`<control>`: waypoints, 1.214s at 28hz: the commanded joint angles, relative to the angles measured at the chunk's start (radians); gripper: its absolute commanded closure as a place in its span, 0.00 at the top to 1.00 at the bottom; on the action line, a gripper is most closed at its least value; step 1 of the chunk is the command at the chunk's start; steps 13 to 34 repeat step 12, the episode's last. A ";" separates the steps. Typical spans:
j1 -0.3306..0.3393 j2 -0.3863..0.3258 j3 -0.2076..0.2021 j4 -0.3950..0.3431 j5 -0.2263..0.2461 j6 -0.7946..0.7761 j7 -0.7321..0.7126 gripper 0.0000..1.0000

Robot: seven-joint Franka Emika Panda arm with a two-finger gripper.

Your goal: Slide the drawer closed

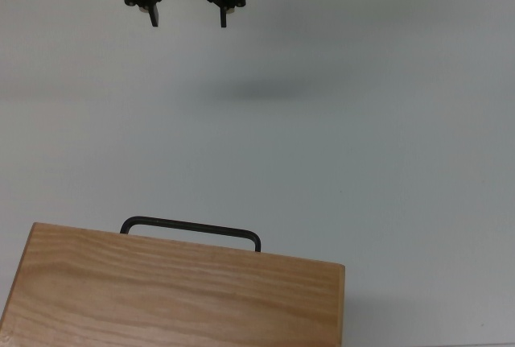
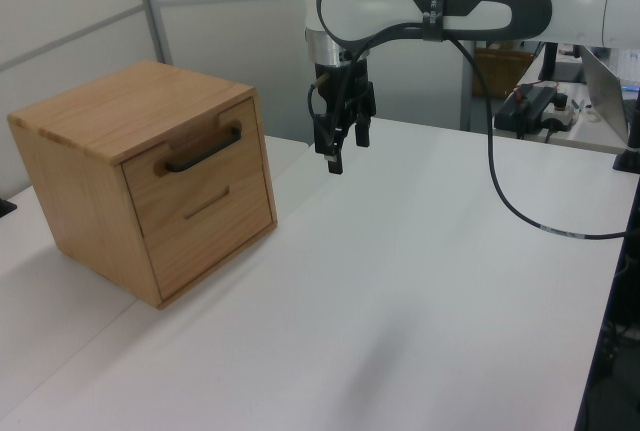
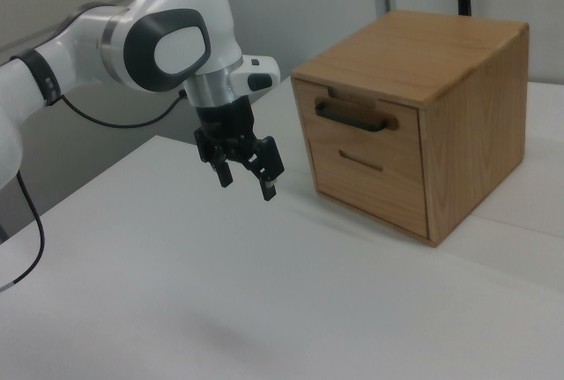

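The drawer (image 3: 357,124) sits in the upper part of the wooden cabinet (image 3: 458,133), and its front with the black bar handle (image 3: 354,117) looks flush with the cabinet front, though I cannot say if a small gap remains. The gripper (image 3: 248,180) hangs above the white table (image 3: 220,292), well apart from the cabinet, on the side which the handle faces. Its fingers (image 1: 155,17) are spread wide open and hold nothing.
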 commanded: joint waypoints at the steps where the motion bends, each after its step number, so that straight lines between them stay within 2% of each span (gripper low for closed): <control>1: 0.014 -0.018 -0.003 -0.010 0.021 -0.005 0.022 1.00; 34: 0.013 -0.013 -0.006 -0.008 0.009 -0.005 0.018 1.00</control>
